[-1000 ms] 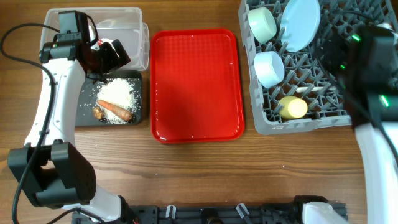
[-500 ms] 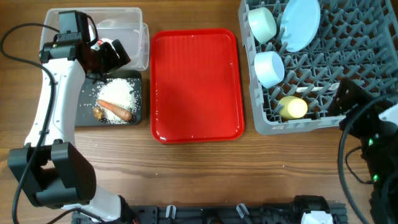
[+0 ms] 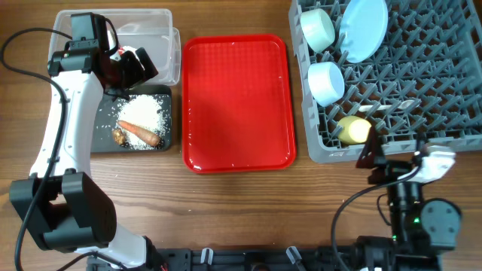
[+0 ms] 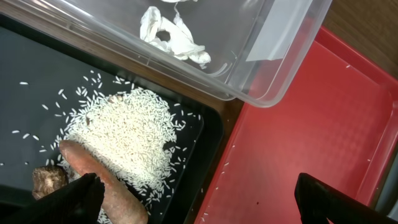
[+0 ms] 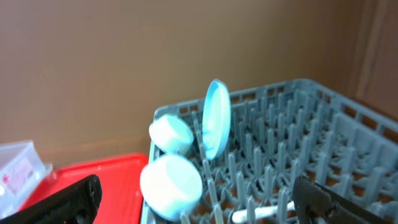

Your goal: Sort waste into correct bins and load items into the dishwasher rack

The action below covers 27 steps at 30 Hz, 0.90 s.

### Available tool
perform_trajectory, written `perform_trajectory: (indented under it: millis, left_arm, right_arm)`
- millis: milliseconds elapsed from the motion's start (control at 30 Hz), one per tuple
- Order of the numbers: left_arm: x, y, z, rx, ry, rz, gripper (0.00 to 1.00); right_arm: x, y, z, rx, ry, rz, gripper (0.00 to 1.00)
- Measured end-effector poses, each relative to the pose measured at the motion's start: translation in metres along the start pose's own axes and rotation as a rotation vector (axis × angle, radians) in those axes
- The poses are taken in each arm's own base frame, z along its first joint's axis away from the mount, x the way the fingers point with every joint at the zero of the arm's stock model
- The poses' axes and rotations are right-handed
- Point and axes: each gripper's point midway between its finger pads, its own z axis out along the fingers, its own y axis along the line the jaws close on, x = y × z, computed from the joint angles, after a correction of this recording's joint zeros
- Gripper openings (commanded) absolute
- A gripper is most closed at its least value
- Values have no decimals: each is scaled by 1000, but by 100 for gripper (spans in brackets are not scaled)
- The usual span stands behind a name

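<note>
My left gripper (image 3: 134, 68) (image 4: 199, 205) is open and empty, over the edge between the clear tub (image 3: 143, 22) and the black tub (image 3: 102, 128). The black tub holds white rice (image 4: 130, 130), the carrot stick (image 4: 99, 180) and the brown lump (image 4: 48, 180). Crumpled tissue (image 4: 171, 37) lies in the clear tub (image 4: 273, 68). The grey rack (image 3: 444, 83) holds two bowls (image 3: 317, 28) (image 3: 326, 81), the plate (image 3: 364, 28), the yellow cup (image 3: 354, 129) and the white spoon (image 3: 380, 108). My right gripper (image 3: 374, 156) (image 5: 199, 205) is open and empty, high before the rack's front edge. I cannot make out the sachet wrapper.
The flat red tray (image 3: 237, 102) lies between the tubs and the rack, with a few rice grains on its edge (image 4: 227, 165). The right arm's base and cables (image 3: 410, 218) sit at the front right of the wooden table.
My right arm has pulled back from above the rack to just before the rack's front edge. My left arm has not moved.
</note>
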Motion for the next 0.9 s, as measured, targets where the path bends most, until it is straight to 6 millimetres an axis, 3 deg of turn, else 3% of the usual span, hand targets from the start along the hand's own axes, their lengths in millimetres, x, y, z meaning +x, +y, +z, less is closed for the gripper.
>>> perform_trajectory:
  millis: [100,400,900]
  left_arm:
    - [0,0,0,0,0,0,100]
    - [0,0,0,0,0,0,100]
    - [0,0,0,0,0,0,100]
  right_arm:
    - [29,0,6,-30,-13,-6,100]
    - [75,-1,18,-63,-27,-8,100]
    - [86,-3,21,-67,-34,-9,100]
